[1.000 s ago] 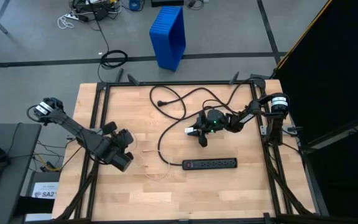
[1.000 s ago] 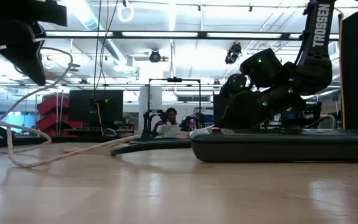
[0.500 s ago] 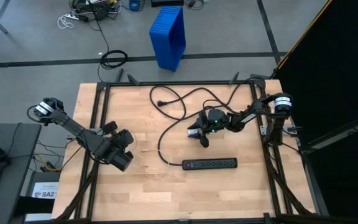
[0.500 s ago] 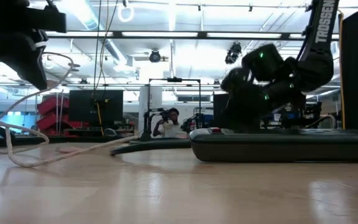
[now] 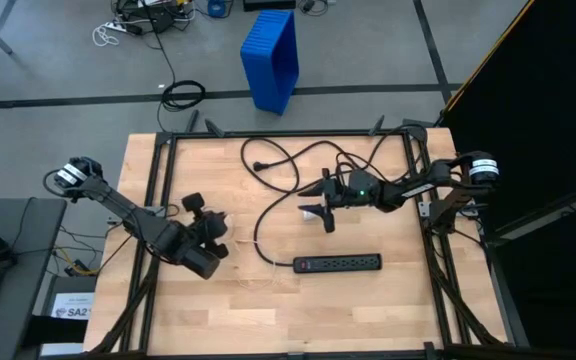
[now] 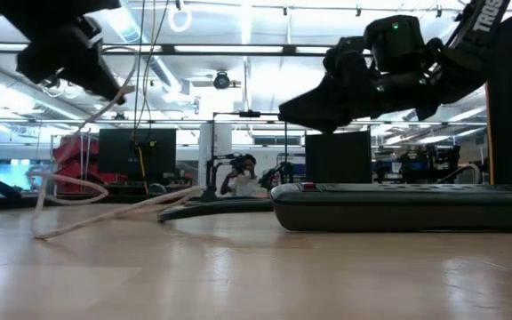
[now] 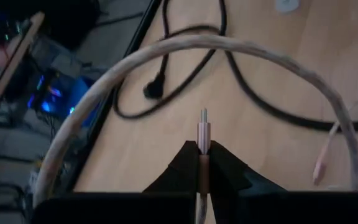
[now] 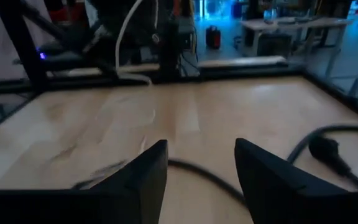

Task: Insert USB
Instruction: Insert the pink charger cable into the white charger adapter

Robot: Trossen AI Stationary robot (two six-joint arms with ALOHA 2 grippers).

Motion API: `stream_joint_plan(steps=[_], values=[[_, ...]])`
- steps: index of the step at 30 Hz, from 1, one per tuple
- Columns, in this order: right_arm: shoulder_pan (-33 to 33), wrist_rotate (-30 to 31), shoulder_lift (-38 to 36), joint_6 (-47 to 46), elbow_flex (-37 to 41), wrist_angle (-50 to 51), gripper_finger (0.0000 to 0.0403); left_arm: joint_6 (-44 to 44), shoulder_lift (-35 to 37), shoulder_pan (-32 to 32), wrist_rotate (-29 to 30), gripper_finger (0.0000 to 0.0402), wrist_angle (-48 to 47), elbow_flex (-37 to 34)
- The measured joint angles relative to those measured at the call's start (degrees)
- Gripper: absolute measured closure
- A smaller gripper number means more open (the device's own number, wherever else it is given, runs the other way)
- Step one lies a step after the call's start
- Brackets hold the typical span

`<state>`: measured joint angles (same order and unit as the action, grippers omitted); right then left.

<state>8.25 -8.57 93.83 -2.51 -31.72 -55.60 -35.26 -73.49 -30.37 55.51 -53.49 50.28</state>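
Left pincer [image 7: 202, 163] clamped on thin pale whitish-beige USB cable [image 7: 204, 138], plug pointing forward; black power strip [image 5: 338, 263] well right; right pincer [image 8: 197, 163] nearer, parted, empty.

A pale wooden counter [image 5: 298, 300] with a smooth, lightly glossy finish carries a matt black plastic power strip [image 5: 338, 263] and its rubbery black cord [image 5: 298, 155]; the whitish-beige USB cable [image 7: 229, 53] shows a braided, matt sheath, its plug [image 7: 203, 127] tipped in metal.
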Motion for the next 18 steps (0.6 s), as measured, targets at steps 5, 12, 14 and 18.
stream_joint_plan(steps=[5, 12, 14, 18], values=[[-2.0, -1.3, 4.7, 1.5, -6.8, 1.0, 0.0257, 13.1, 0.0, 4.4, -2.1, 0.0401, 13.2, -3.1], [-2.9, -1.8, 10.1, 4.4, -14.4, 6.8, 0.0258, 23.3, 0.0, 9.6, -14.8, 0.0401, 30.7, -7.8], [-2.8, -2.7, 11.4, 4.4, -15.6, 7.0, 0.0256, 24.8, 0.0, 10.8, -17.4, 0.0401, 34.0, -8.3], [-2.9, -4.1, 13.1, 4.6, -17.7, 7.6, 0.0256, 26.9, 0.0, 14.4, -22.4, 0.0401, 39.3, -8.5]])
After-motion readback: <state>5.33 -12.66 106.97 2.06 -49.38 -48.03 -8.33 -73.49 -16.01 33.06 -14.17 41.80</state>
